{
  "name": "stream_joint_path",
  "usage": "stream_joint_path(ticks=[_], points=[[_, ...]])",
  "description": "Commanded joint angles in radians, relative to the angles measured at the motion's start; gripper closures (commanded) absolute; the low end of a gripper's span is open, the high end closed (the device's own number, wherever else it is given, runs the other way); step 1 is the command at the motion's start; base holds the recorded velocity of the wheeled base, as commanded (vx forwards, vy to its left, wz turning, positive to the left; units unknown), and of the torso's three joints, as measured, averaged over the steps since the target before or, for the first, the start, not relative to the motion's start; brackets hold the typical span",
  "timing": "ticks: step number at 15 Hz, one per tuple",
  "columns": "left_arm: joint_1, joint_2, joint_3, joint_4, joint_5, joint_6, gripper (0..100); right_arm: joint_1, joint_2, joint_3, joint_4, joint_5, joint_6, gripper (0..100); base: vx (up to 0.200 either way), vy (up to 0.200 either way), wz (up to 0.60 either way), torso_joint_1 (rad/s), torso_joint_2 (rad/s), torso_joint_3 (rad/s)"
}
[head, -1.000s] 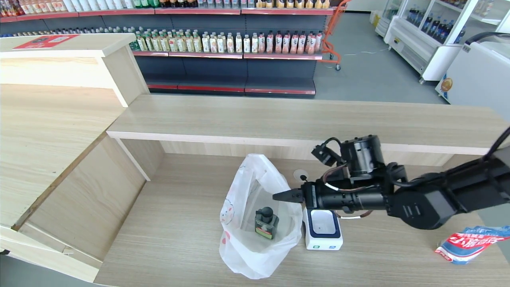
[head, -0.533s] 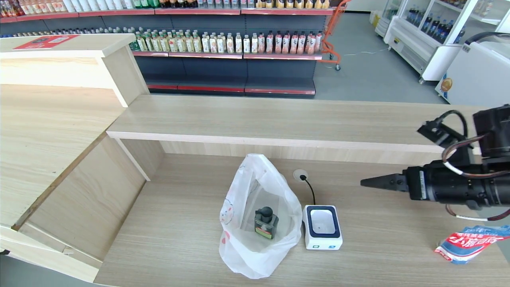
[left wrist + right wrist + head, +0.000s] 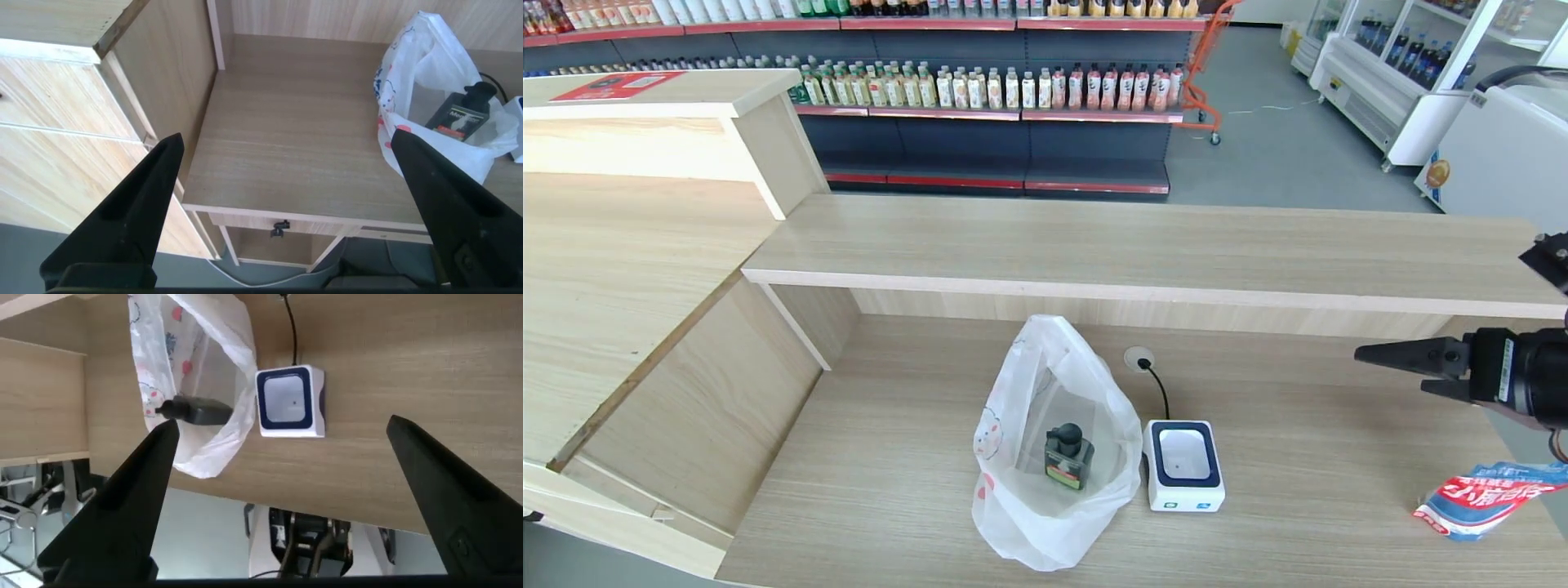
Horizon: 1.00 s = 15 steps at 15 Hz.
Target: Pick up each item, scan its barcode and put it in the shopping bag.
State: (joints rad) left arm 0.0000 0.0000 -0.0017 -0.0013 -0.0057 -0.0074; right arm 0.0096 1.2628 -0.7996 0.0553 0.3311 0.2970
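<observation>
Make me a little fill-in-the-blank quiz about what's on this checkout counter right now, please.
1. Inside the shopping bag stands a dark ____.
2. By the robot's own sides, the white scanner sits on the bag's ____ side.
3. The right gripper is open and holds ____.
4. The red and blue pouch lies on the counter, ____ the bag.

Missing words: bottle; right; nothing; outside.
</observation>
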Motion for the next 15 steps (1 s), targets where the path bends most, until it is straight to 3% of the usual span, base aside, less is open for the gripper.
stream_joint_path(ticks=[1,6,9,12,15], points=[[0.0,0.0,0.0,0.0,0.0,0.0,0,-0.002,-0.026,0.005,0.012,0.0,0.011,0,0.0,0.0,0.0,0.0,0.0,0.0],[0.0,0.0,0.0,0.0,0.0,-0.003,0,-0.014,-0.045,-0.001,0.063,-0.004,0.067,0,-0.16,0.0,0.0,0.001,0.0,-0.001],[0.0,0.0,0.0,0.0,0.001,-0.005,0,-0.066,-0.056,0.01,0.069,-0.006,0.08,0,-0.2,0.0,0.0,0.006,0.01,-0.002],[0.0,0.0,0.0,0.0,0.001,0.0,0,-0.126,-0.056,0.017,0.072,-0.004,0.111,0,0.0,0.0,0.0,0.0,0.0,0.0],[0.0,0.0,0.0,0.0,0.0,0.0,0,-0.214,-0.036,0.008,0.074,-0.018,0.177,0,0.0,-0.2,0.0,-0.004,0.0,0.004]])
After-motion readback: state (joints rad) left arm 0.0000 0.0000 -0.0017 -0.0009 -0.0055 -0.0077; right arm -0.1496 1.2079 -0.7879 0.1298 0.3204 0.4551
